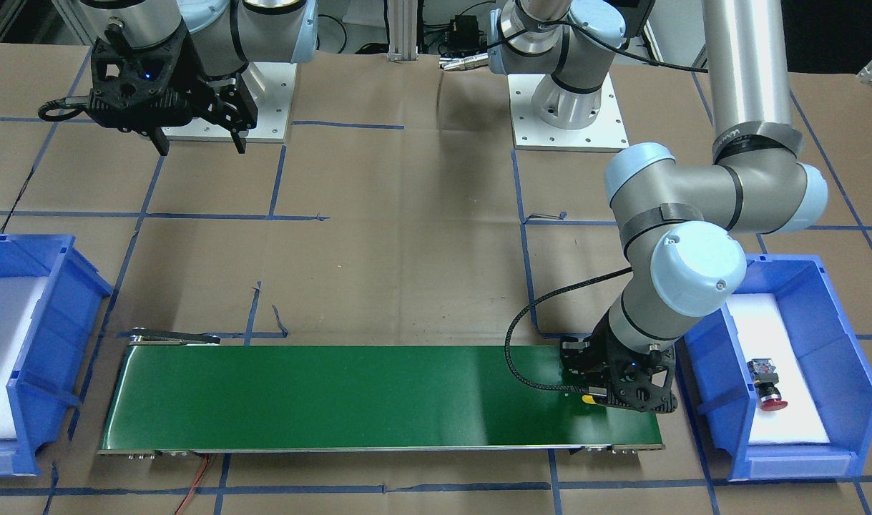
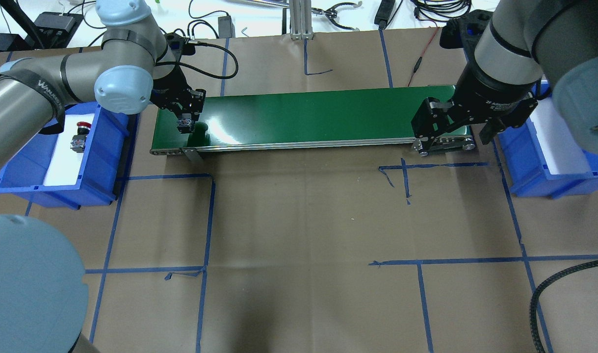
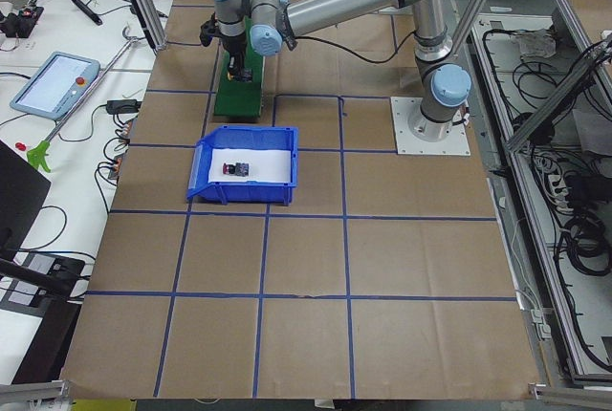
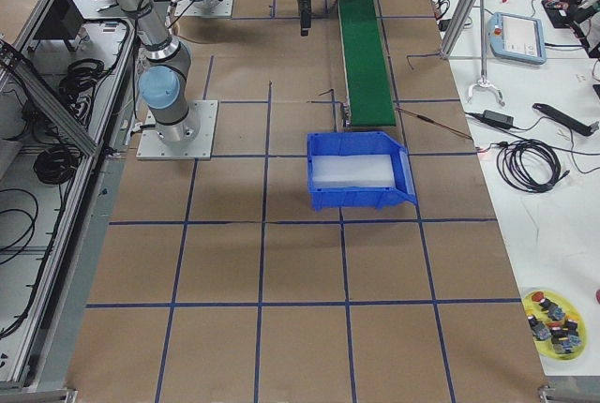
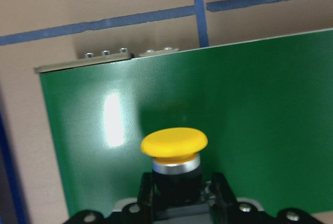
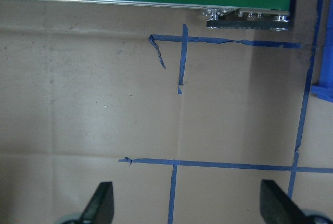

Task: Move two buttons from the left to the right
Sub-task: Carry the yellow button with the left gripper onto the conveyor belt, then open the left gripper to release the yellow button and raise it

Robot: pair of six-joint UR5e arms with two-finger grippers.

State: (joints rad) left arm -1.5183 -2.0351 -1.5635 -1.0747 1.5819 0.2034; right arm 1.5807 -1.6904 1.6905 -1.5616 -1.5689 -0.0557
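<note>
My left gripper (image 1: 616,392) is shut on the yellow button (image 5: 174,143), gripping its black barrel, cap pointing sideways over the left end of the green conveyor belt (image 2: 303,115). The yellow cap also shows in the front view (image 1: 589,398). The red button (image 1: 768,386) lies on white foam in the blue bin (image 1: 847,372) on my left; it also shows in the overhead view (image 2: 80,132). My right gripper (image 2: 453,139) is open and empty, hovering above the table near the belt's right end; its fingers (image 6: 101,203) frame bare brown paper.
A second blue bin (image 2: 529,166) with white foam stands by the belt's right end and holds nothing visible. Blue tape lines cross the brown table cover. A yellow dish with several spare buttons (image 4: 553,323) sits far off at a table corner.
</note>
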